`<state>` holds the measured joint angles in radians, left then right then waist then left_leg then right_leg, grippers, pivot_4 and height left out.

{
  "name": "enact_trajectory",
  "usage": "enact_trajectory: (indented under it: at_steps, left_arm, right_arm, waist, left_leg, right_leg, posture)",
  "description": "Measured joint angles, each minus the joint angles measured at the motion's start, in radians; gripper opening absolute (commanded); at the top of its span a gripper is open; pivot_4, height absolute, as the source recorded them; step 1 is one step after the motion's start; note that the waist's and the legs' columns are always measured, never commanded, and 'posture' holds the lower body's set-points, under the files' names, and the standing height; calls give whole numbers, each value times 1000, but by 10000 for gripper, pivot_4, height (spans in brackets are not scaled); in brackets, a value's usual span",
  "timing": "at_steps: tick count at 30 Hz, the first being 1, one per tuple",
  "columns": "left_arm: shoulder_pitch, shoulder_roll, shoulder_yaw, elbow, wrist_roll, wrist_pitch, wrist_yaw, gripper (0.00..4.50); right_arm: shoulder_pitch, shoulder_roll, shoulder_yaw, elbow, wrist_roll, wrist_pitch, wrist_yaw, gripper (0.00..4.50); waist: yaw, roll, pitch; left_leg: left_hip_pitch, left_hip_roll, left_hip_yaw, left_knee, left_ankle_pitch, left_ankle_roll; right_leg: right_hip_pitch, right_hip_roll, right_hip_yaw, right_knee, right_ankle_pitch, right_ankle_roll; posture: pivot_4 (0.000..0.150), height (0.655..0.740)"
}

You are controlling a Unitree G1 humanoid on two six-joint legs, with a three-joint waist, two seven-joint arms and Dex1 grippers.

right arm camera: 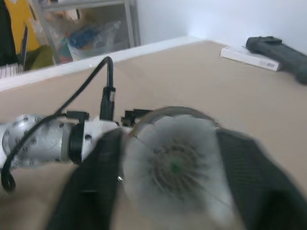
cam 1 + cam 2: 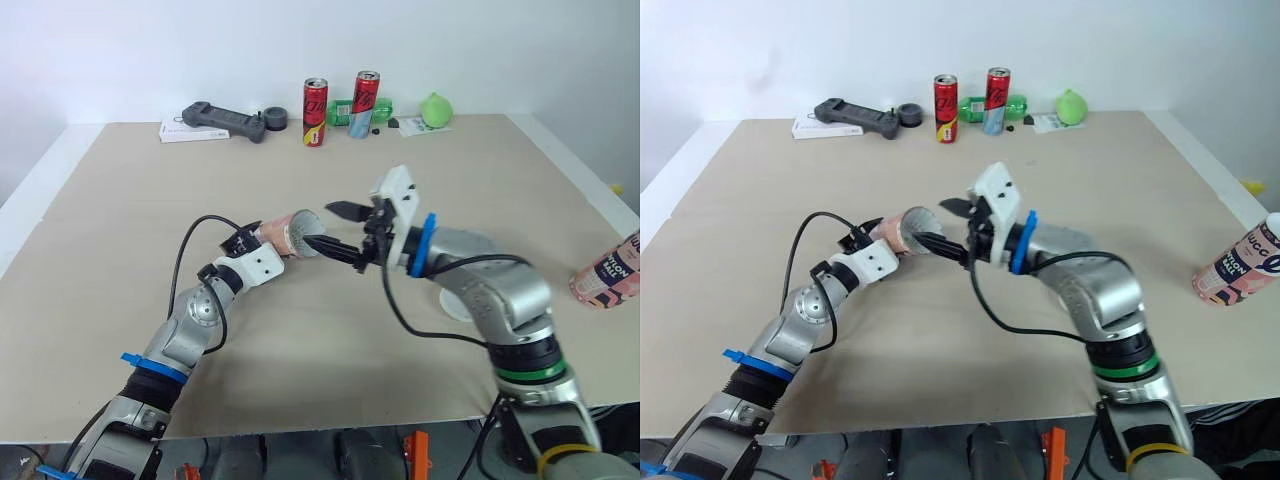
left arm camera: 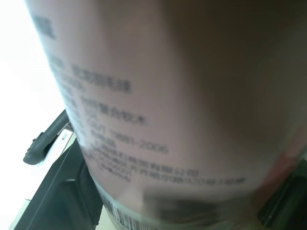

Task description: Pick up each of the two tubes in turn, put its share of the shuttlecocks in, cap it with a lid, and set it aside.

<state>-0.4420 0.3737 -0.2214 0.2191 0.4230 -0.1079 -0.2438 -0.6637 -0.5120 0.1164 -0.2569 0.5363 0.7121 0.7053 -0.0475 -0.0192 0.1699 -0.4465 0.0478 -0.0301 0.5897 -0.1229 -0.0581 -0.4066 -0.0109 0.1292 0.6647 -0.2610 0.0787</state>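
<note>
My left gripper [image 2: 258,238] is shut on a pink tube [image 2: 285,232] and holds it nearly level above the table, its open mouth turned toward my right arm. Printed text covers the tube's wall [image 3: 158,105] in the left wrist view. A white feathered shuttlecock [image 1: 175,163] sits inside the tube's mouth, skirt outward. My right gripper [image 2: 325,228] is open at that mouth, one black finger on each side of the rim. The second pink tube [image 2: 605,275] stands at the table's right edge. A white lid [image 2: 455,302] lies on the table under my right forearm.
Along the far edge stand two red cans [image 2: 315,112] [image 2: 365,103], a green bottle [image 2: 343,113], a green ball [image 2: 435,108], a black handheld device [image 2: 225,120], a black ring [image 2: 273,120] and a white booklet [image 2: 185,132]. Bare table [image 2: 120,220] lies to the left.
</note>
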Motion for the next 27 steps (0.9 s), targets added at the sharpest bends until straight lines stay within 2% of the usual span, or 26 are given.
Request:
enact_trajectory:
  at_steps: [2,5,6,7,8,10,13,19,23,27]
  left_arm:
    - [6,3,4,-4,0,1,1,34984]
    - [6,3,5,-5,1,7,2,34984]
    - [5,2,4,-5,2,8,2,34984]
    - [5,2,5,-5,2,8,3,34984]
    - [3,0,3,-4,3,8,3,34984]
    - [0,-4,1,-3,5,7,3,34984]
    - [-2,-7,0,-3,6,8,3,34984]
    - [3,-9,-1,-11,10,17,6,34984]
    - [17,-10,3,-29,10,38,21,34984]
    - [23,-11,5,-39,11,60,26,34984]
  right_arm:
    - [-29,-57,-1,3,-5,3,49,42627]
    - [-86,-93,35,16,-42,-7,116,31745]
    - [-100,-98,56,23,-55,-11,128,26245]
    - [-137,-98,118,52,-106,-35,155,24731]
    - [-160,-93,158,74,-139,-52,169,18056]
    - [-216,-62,260,147,-230,-112,207,12299]
    - [-276,-25,345,250,-329,-185,233,444]
    - [-354,56,469,428,-534,-363,253,444]
    - [-386,137,473,521,-596,-431,257,444]
    - [-392,166,454,568,-620,-476,275,444]
  waist:
    - [-1,0,0]
    - [-1,0,0]
    - [-1,0,0]
    - [-2,0,0]
    - [-1,0,0]
    - [-1,0,0]
    - [-1,0,0]
    - [0,0,0]
    - [-1,0,0]
    - [-3,0,0]
  left_leg:
    - [1,0,0,-1,0,0]
    - [2,1,0,-1,0,0]
    - [2,1,1,-1,0,0]
    - [2,1,1,-1,0,0]
    - [2,1,1,-1,0,0]
    - [1,1,1,-1,0,0]
    - [1,1,1,-1,0,0]
    - [1,1,1,-1,0,0]
    - [1,1,1,-1,0,0]
    - [4,2,1,-1,0,0]
  right_leg:
    - [0,0,0,0,0,-1]
    - [0,1,0,0,-2,-3]
    - [0,1,0,0,-2,-4]
    - [0,1,0,0,-2,-5]
    - [0,0,0,0,-2,-5]
    - [-1,0,0,0,-2,-5]
    - [-1,0,0,0,0,-1]
    - [-1,0,-1,0,0,-1]
    - [-1,1,-1,1,0,-1]
    - [0,2,-1,1,1,-3]
  posture:
    - [1500,7400]
    - [1500,7400]
    - [1500,7400]
    - [1500,7400]
    - [1500,7400]
    - [1500,7400]
    - [1500,7400]
    - [1500,7400]
    - [1500,7400]
    - [1500,7400]
